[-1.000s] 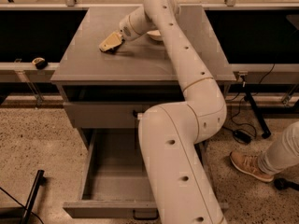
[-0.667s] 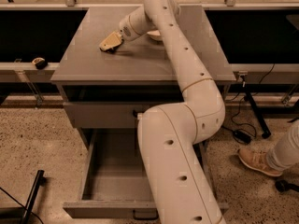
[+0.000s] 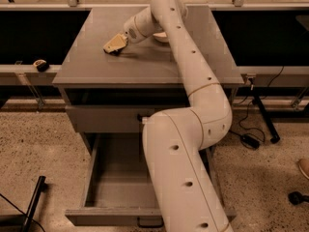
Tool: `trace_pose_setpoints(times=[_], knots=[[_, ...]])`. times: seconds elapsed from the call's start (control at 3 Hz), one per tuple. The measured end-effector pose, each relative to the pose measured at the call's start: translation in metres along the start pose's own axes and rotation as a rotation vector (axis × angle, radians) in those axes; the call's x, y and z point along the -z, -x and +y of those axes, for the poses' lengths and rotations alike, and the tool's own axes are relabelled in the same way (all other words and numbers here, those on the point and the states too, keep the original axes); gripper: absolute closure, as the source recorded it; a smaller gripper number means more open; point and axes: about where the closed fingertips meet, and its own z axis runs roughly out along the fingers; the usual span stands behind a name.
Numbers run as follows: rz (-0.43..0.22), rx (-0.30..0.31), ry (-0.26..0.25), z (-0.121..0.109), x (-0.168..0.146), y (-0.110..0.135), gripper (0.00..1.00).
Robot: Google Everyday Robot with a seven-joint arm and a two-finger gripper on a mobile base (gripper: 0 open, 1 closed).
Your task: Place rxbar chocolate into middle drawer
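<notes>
The gripper [image 3: 115, 44] is low on the table [image 3: 91, 67], well back from the open middle drawer [image 3: 120, 180], and I cannot tell if it grips anything.

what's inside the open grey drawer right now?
Visible floor of the wide grey open drawer is bare; the cream robot arm covers its right part. The gripper is at the grey cabinet top.

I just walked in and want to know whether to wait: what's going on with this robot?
The robot's arm reaches over the cabinet top, its gripper low near the surface. Something dark lies under it, possibly the rxbar chocolate, but I cannot tell. The middle drawer stands open below, no bar in its visible part. A white bowl sits partly hidden behind the arm.
</notes>
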Motion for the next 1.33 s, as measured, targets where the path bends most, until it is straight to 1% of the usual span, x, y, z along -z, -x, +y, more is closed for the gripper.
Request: trace_pose_setpoints(times=[0.33, 0.67, 1.0, 1.33], knots=[[-0.040, 0.032, 0.020, 0.005, 0.014, 0.012, 1.00], [-0.098, 0.108, 0.046, 0.015, 0.045, 0.032, 1.00], [-0.080, 0.223, 0.075, 0.034, 0.075, 0.045, 1.00], [-0.001, 0.262, 0.131, 0.053, 0.093, 0.031, 1.00]])
